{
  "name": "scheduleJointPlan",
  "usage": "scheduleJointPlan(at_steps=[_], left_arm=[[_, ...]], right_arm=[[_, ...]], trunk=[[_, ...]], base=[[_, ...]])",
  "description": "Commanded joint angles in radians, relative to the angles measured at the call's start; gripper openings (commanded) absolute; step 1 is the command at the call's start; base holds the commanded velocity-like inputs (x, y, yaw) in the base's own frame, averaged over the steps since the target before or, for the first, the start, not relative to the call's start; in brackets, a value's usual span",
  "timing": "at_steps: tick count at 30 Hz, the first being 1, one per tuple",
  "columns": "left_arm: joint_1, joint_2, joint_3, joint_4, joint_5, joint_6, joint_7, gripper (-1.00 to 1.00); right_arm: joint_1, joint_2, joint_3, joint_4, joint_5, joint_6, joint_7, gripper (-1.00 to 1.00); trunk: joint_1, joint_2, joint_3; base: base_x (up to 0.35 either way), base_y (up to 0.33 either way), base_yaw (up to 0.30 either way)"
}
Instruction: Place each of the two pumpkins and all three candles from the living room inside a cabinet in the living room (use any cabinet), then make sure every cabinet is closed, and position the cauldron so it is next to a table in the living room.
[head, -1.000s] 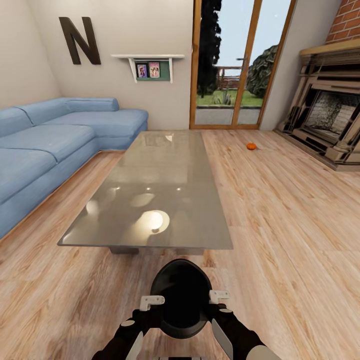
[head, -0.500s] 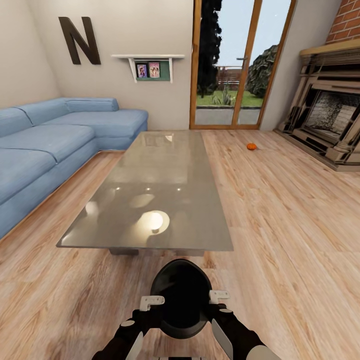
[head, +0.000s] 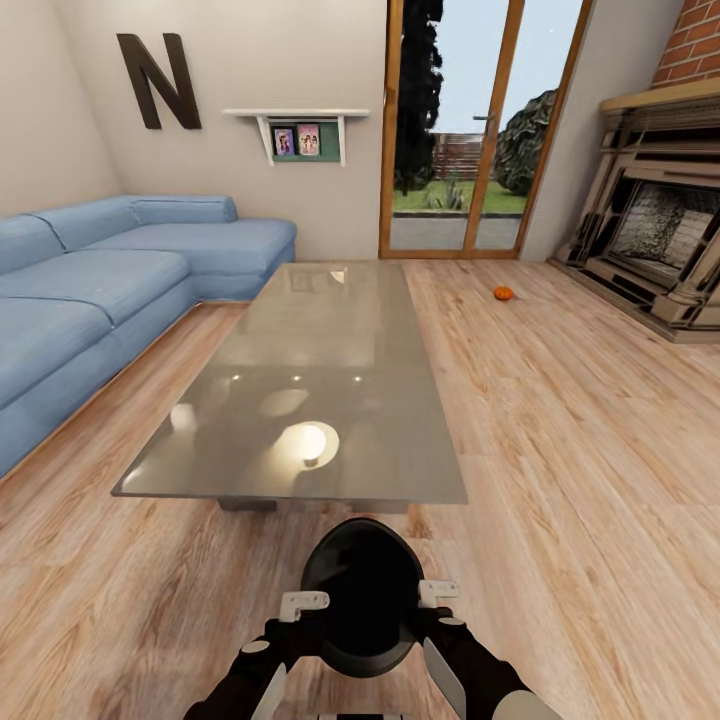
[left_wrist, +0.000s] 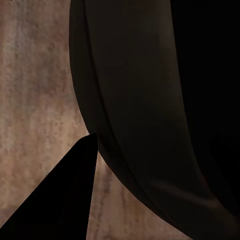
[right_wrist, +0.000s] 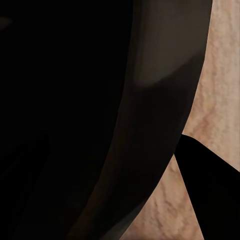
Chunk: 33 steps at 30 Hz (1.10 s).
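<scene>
- Head view: cauldron held between L gripper and R gripper, above the wood floor, just short of the tabletop near edge.
- Head view also gives room layout: one pumpkin on floor, well beyond tabletop far-right corner, near fireplace; blue sofa off the left edge.
- L wrist view: dark cauldron wall close-up, one black finger beside it, floor behind.
- R wrist view: same, mirrored; cauldron.
- Jaws, both sides: each set clamps the cauldron rim, one either side.
</scene>
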Motion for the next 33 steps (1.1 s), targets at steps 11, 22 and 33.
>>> scheduleJointPlan(at_steps=[11, 22, 33], left_arm=[[0.000, 0.000, -0.006, -0.001, 0.024, 0.005, 0.004, -1.00], [0.001, 0.000, -0.006, -0.001, 0.024, 0.005, 0.004, -1.00], [0.001, 0.000, -0.006, -0.001, 0.024, 0.005, 0.006, -1.00]], right_arm=[[-0.001, -0.001, 0.005, -0.005, 0.006, -0.017, -0.010, -1.00], [-0.001, -0.001, 0.005, -0.005, 0.006, -0.017, -0.010, -1.00], [-0.001, -0.001, 0.005, -0.005, 0.005, -0.017, -0.010, -1.00]], trunk=[[0.000, 0.000, -0.001], [0.000, 0.000, -0.001], [0.002, -0.002, -0.020]], base=[[0.039, 0.000, 0.000], [0.009, 0.000, 0.000], [0.000, 0.000, 0.000]])
